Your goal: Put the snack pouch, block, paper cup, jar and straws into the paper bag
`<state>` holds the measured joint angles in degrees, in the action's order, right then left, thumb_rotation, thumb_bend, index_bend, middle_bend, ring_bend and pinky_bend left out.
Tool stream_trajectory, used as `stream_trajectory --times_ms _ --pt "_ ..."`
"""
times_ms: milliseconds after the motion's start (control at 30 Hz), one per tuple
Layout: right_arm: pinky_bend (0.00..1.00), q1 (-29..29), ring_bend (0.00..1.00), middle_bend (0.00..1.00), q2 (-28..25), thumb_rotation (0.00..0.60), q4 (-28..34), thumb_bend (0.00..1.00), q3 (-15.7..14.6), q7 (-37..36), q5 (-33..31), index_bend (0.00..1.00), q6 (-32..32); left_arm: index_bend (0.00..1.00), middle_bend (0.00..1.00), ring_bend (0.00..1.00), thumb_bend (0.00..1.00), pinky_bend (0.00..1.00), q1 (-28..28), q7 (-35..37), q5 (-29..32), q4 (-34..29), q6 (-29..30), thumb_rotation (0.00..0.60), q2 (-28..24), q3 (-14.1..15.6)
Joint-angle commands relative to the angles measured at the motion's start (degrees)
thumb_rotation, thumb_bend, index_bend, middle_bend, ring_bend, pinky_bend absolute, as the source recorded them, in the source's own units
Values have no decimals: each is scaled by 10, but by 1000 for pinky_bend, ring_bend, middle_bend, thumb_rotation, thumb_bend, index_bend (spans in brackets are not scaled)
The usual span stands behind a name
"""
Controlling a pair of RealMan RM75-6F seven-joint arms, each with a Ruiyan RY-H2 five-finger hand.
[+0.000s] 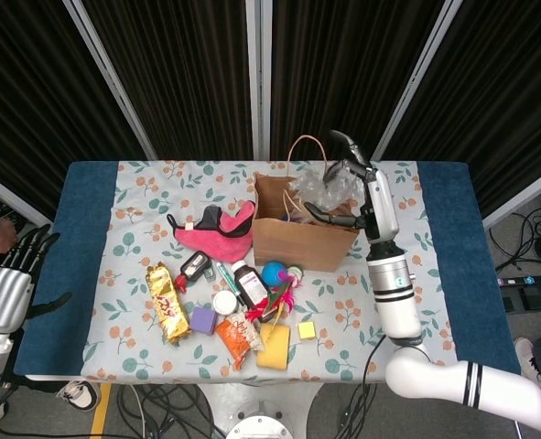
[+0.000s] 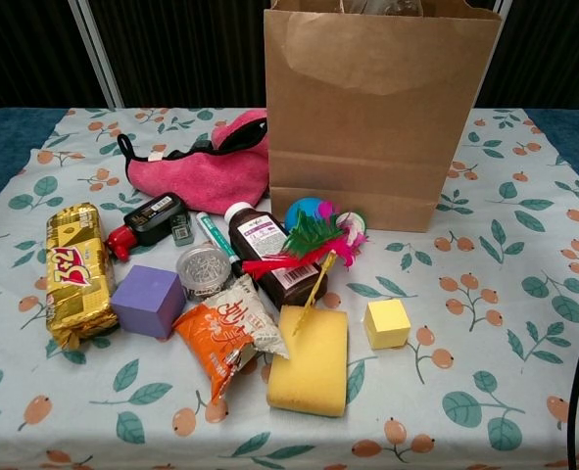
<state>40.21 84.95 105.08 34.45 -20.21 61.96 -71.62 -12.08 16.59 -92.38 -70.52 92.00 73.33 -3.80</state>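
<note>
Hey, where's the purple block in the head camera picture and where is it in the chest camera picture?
Head view: the purple block lies low and left of centre, in the front row of the clutter.
Chest view: it sits at left, just left of the orange snack pouch.
Shared landmark: the gold snack pack lies immediately to the block's left in both views, with the paper bag standing behind and to the right.
</note>
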Motion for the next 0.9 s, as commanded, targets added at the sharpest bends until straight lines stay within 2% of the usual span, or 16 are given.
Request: stream_trajectory --times_ms 33,267,400,500,600,733,833,900 --pt "0 -2 0 6 -8 600 3 0 2 5 -10 0 4 118 135 83 31 211 1 -1 0 -1 2 600 -1 0" --pt "0 -11 0 0 -16 600 19 0 7 7 -34 0 0 113 135 84 31 211 3 -2 -1 -6 4 600 -2 1" --pt "0 -31 0 6 -32 600 37 0 0 1 -4 0 -19 119 135 84 31 211 4 1 -1 -9 5 600 -4 1" --pt "0 -65 0 13 -56 600 56 0 -22 0 42 0 -47 119 135 83 31 211 3 4 0 -12 4 600 -5 0" --pt "0 -113 0 25 -96 600 66 0 -68 9 119 0 -82 118 135 84 30 211 2 3 -2 -13 5 600 -5 0" --pt "0 -196 0 36 -172 600 28 0 -169 86 238 0 -131 118 135 84 31 210 2 -3 -4 -20 5 600 -10 0" --pt "0 -248 0 43 -215 600 -7 0 -232 177 278 4 -153 118 135 84 30 210 3 -11 -7 -28 7 600 -15 1" --pt "0 -276 0 34 -231 600 -25 0 -263 232 285 13 -163 118 135 84 30 211 3 -15 -9 -31 7 600 -16 3"
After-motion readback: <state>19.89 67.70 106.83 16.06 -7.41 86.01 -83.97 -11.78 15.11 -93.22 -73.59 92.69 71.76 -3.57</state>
